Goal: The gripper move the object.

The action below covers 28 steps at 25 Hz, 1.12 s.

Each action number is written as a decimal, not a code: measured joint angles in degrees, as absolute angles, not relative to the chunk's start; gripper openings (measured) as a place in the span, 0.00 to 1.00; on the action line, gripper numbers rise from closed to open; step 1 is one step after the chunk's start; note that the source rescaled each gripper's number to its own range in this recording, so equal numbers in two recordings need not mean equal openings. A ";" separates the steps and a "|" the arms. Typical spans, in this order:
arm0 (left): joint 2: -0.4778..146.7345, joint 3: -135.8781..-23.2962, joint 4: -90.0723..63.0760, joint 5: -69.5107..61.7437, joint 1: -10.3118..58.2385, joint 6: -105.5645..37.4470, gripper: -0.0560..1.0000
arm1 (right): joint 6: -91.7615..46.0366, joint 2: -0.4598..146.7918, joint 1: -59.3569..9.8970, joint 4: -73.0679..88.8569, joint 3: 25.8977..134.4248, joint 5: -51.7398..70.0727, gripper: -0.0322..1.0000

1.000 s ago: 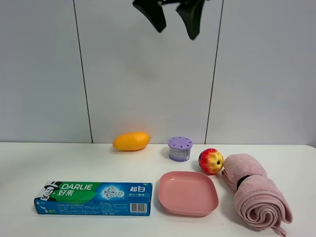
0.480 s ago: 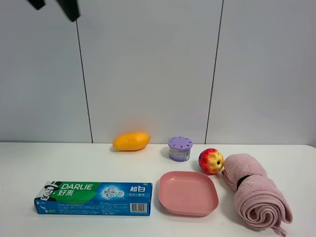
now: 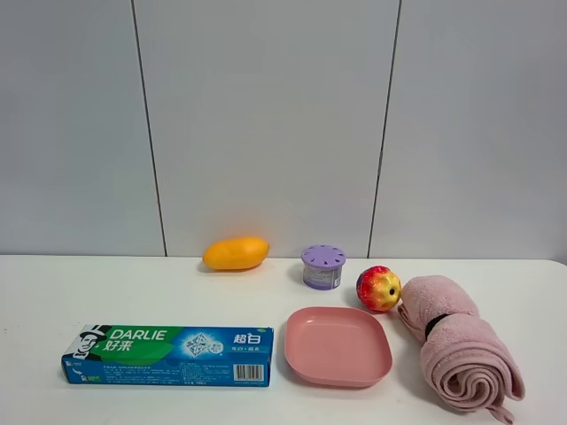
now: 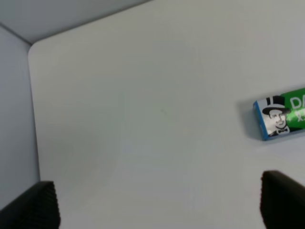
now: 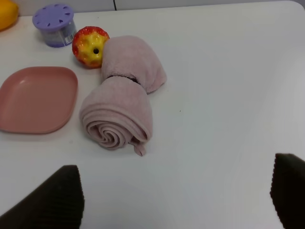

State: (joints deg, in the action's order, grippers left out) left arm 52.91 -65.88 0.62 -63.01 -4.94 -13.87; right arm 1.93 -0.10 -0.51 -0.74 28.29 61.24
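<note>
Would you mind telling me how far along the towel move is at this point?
Nothing looks done yet: the rolled pink towel lies on the table beside the apple and the pink plate, ungripped. In hand: the right gripper hangs open above the table near the towel; the left gripper is open by the toothpaste box. Left: grasp, lift and move the towel.

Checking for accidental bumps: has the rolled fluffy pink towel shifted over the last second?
No. The rolled fluffy pink towel still lies against the red-yellow apple, right of the pink square plate.
</note>
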 joint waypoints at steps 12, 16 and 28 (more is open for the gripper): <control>24.48 -45.79 -7.70 -65.30 -15.63 -9.00 1.00 | 1.93 -0.10 -0.51 -0.74 28.29 61.24 1.00; 19.02 -40.55 -8.76 -67.03 -15.77 -6.39 1.00 | 1.93 -0.10 -0.51 -0.74 28.29 61.24 1.00; 5.57 -30.08 -5.53 -65.44 -15.77 -3.09 0.95 | 1.93 -0.10 -0.51 -0.74 28.29 61.24 1.00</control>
State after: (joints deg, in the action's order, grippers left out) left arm 5.57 -30.08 -5.53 -65.44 -15.77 -3.09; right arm 1.93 -0.10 -0.51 -0.74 28.29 61.24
